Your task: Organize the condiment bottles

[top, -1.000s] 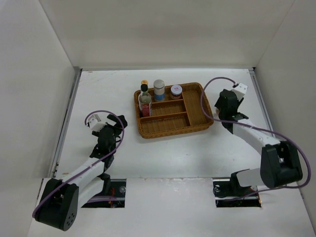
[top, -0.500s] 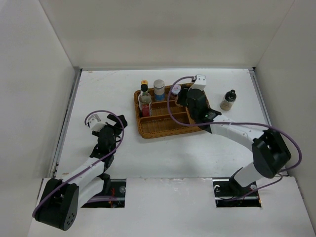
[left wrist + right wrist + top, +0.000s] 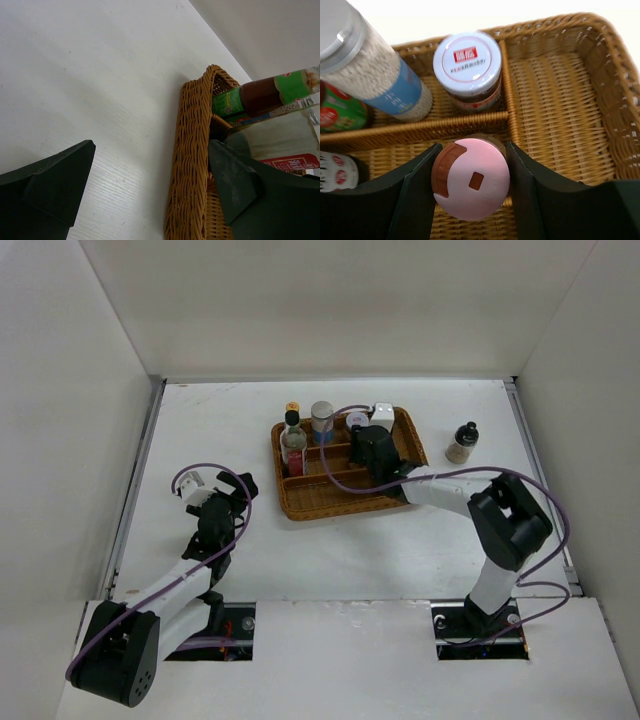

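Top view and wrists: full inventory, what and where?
tray: 1, brown wicker, mid-table
sauce bottle: 1, red, tray far-left corner
clear bottle: 1, black cap, tray left end
blue-label jar: 1, white contents, tray back row
white-lid jar: 1, tray back row
black-cap shaker: 1, table, right of tray
pink-lid shaker: 1, in right hand, over tray
left hand: black, open, left of tray
right hand: black, shut on pink-lid shaker

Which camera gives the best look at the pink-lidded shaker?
The right wrist view: the pink-lidded shaker fills the centre, held in the right gripper over the basket. In the top view that gripper hides it; the left wrist view misses it.
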